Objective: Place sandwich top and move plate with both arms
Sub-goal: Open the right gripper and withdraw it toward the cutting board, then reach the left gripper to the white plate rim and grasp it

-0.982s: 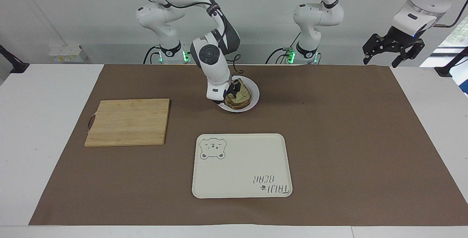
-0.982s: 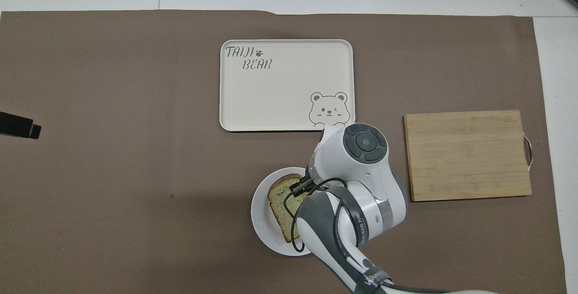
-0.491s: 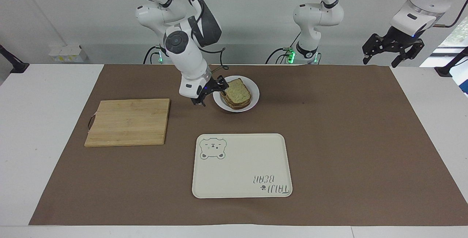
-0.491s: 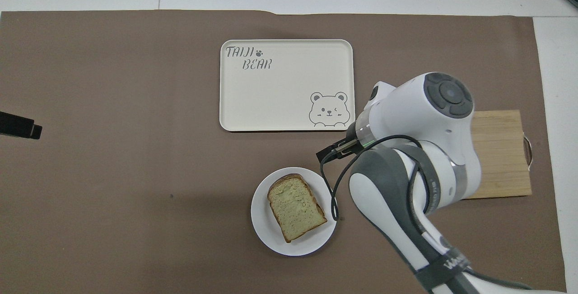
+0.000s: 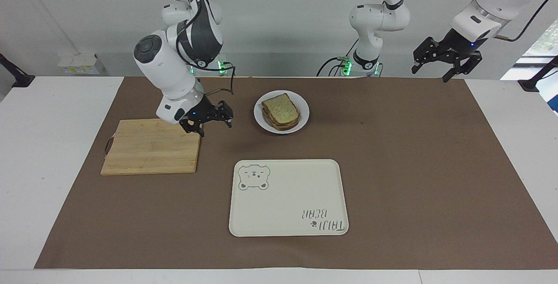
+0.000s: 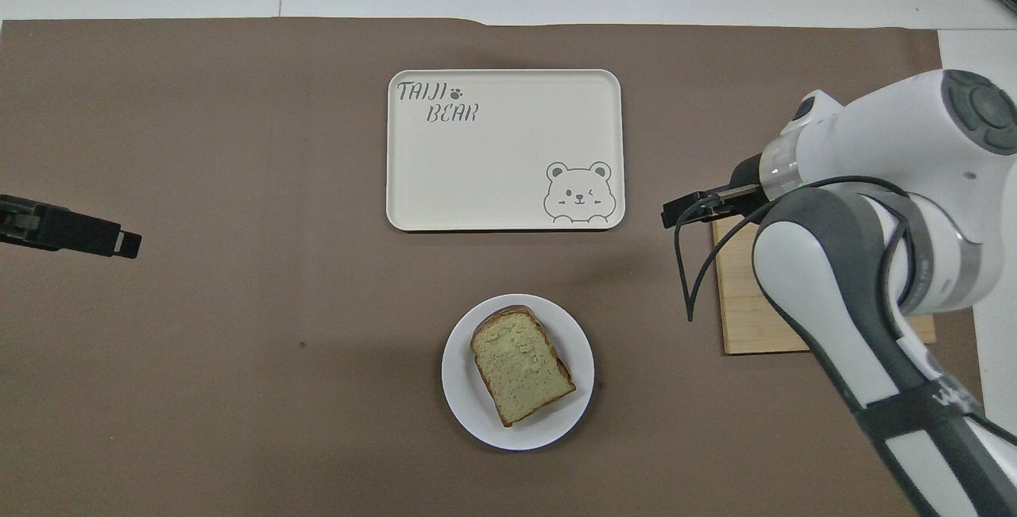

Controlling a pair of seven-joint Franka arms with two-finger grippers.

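The sandwich top (image 5: 282,107) lies flat on a stack of bread on the plate (image 5: 304,112), close to the robots near the middle of the brown mat. It shows speckled side up in the overhead view (image 6: 520,372), with the plate's rim (image 6: 477,415) around it. My right gripper (image 5: 210,123) is open and empty, raised over the mat by the cutting board's corner, apart from the plate; it also shows in the overhead view (image 6: 675,214). My left gripper (image 5: 436,66) is open and empty, high over the left arm's end of the mat, and its tip shows in the overhead view (image 6: 119,241).
A cream bear tray (image 5: 287,196) lies farther from the robots than the plate, also seen in the overhead view (image 6: 508,160). A wooden cutting board (image 5: 148,146) lies toward the right arm's end, partly covered by the right arm in the overhead view (image 6: 743,310).
My right gripper let go of the bread slice on the plate and drew away toward the cutting board. My left gripper has moved a little inward over the mat.
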